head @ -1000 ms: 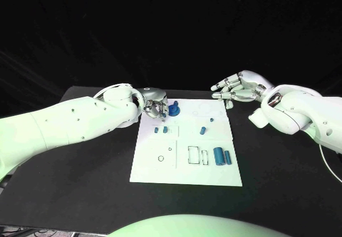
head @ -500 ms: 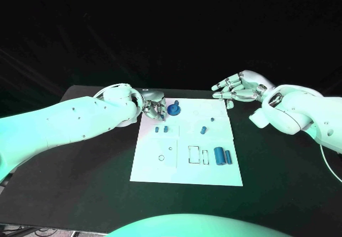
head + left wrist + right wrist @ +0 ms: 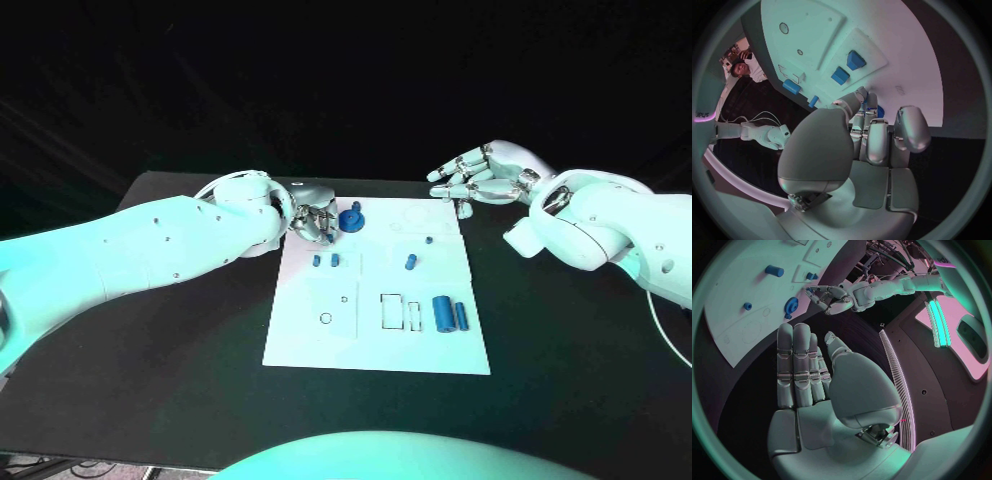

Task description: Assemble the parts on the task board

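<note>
A black table point(image 3: 173, 330) under a dark backdrop carries the white task board point(image 3: 378, 340), lying lengthwise in the middle of the head view.

At about eleven o'clock on the board, the left hand point(image 3: 310, 215) sits at the far corner with its fingers curled in toward a blue gear-like part point(image 3: 352, 219) that carries an upright peg. The fingertips are just beside or touching that part; I cannot tell from either the head or the left wrist view whether they actually grip it. The right hand point(image 3: 482, 176) hovers off the board's far right corner, at about one o'clock, fingers loosely spread and holding nothing; the right wrist view shows its palm point(image 3: 826, 390) bare.

Progress looks early to middling. The gear part stands at the far end, apparently seated or being seated. Toward the board's centre, a pair of small blue pieces point(image 3: 326, 261) lies at about ten o'clock, and a single short piece point(image 3: 411, 263) rests near the middle. At roughly four o'clock two blue cylinders point(image 3: 450, 314) lie side by side, just beside outlined rectangular slots point(image 3: 392, 312) that appear unfilled. A small oval outline point(image 3: 326, 320) at eight o'clock also looks vacant.

Judging by this, most pieces remain loose, and the slots and outlines await their parts.
</note>
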Controlling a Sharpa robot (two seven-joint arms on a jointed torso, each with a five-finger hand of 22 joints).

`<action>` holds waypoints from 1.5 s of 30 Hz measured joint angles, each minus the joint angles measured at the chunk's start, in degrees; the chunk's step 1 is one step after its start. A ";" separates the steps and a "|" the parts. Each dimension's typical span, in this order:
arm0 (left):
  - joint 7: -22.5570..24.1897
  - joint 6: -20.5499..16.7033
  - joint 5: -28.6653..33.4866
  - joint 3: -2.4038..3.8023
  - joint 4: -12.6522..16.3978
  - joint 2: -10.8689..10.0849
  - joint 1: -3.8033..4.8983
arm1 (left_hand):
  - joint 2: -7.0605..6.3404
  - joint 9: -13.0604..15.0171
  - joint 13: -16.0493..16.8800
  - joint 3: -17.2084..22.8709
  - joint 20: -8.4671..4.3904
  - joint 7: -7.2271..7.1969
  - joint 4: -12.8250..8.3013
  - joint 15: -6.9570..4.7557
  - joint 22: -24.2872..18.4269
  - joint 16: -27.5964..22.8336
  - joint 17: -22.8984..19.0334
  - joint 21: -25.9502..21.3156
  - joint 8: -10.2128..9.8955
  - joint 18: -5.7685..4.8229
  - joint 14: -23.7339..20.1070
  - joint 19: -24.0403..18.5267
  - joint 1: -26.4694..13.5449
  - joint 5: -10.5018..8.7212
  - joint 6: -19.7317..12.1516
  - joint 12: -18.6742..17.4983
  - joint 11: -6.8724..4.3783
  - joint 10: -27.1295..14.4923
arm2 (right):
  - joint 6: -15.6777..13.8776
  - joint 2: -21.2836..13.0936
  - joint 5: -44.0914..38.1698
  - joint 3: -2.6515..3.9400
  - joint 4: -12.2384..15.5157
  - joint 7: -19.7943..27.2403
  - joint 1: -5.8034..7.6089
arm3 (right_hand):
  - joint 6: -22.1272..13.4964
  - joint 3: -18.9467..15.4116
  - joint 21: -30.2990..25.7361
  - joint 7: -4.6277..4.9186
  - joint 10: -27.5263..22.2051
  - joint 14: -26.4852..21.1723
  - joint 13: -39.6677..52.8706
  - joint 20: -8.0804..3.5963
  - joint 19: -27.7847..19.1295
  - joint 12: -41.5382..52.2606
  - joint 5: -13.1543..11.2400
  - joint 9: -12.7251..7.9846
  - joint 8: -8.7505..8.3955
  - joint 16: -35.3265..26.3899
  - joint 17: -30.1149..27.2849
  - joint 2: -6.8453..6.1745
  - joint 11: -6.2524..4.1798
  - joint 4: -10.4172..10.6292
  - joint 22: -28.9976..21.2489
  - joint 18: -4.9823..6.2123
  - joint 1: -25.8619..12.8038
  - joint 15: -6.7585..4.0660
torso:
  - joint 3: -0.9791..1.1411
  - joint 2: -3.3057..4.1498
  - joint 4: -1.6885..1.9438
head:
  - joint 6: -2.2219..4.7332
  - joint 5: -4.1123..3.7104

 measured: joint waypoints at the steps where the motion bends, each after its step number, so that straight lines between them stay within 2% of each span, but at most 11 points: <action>1: 0.00 0.02 -0.01 0.00 -0.06 0.07 -0.01 | 0.00 0.00 0.00 0.00 0.00 0.00 0.00 0.00 0.00 0.00 0.00 0.00 0.00 0.00 0.00 0.00 0.00 0.00 0.00 0.00 0.00 0.00 | 0.00 0.00 0.00 0.00 0.00 0.00 0.00 | 0.00 0.00 0.00 0.00 0.00 0.00 0.00 0.00 0.00 0.00 0.00 0.00 0.00 0.00 0.00 0.00 0.00 0.00 0.00 0.00 0.00 0.00 | 0.00 0.00 0.01 | -0.01 -0.01; 19: -0.02 0.55 -0.27 -0.17 -1.45 1.32 0.00 | 0.10 0.04 0.07 0.16 0.00 -0.11 -0.17 0.20 -0.01 0.00 -0.15 -0.61 -0.30 0.00 0.20 0.00 -0.12 0.00 -0.11 -0.34 0.09 -0.08 | 0.05 0.02 0.01 0.01 0.06 0.03 0.00 | 0.00 0.00 -0.19 0.00 0.00 0.00 0.00 0.00 0.00 0.00 0.00 0.00 0.00 0.00 0.00 0.00 0.00 0.00 0.00 0.00 0.00 0.00 | -0.01 -0.01 0.01 | -0.34 -0.05; 43: -0.40 2.05 -0.69 -0.28 -1.24 1.05 -0.03 | -0.01 0.16 0.27 0.30 0.00 0.13 -0.31 0.20 -0.01 0.00 -0.34 -0.61 -0.66 0.00 0.20 0.00 -0.49 0.00 0.13 -0.35 0.10 -0.09 | 0.11 0.02 0.01 0.01 0.02 0.06 0.00 | 0.00 0.00 -0.19 0.00 0.00 0.00 -0.15 -0.22 0.22 0.00 0.00 0.00 0.00 0.00 0.00 0.00 0.00 0.00 -0.13 -0.01 0.00 0.00 | -0.04 -0.07 0.08 | -0.50 0.10; 45: -0.40 2.08 -0.68 -0.30 -1.27 1.07 -0.02 | 0.04 0.14 0.34 0.30 0.21 0.74 -0.31 0.25 -0.01 -0.24 -0.68 -1.30 -0.93 0.01 0.21 0.20 -1.30 0.00 -0.55 -0.69 0.42 -1.08 | 0.12 0.03 0.01 0.01 0.01 0.07 0.00 | 0.00 0.00 -0.19 0.00 0.00 0.00 -0.15 -0.22 0.22 0.00 0.00 0.00 0.00 0.00 0.00 0.00 0.00 0.00 -0.13 0.00 0.00 0.00 | -0.04 -0.07 0.05 | -0.51 0.12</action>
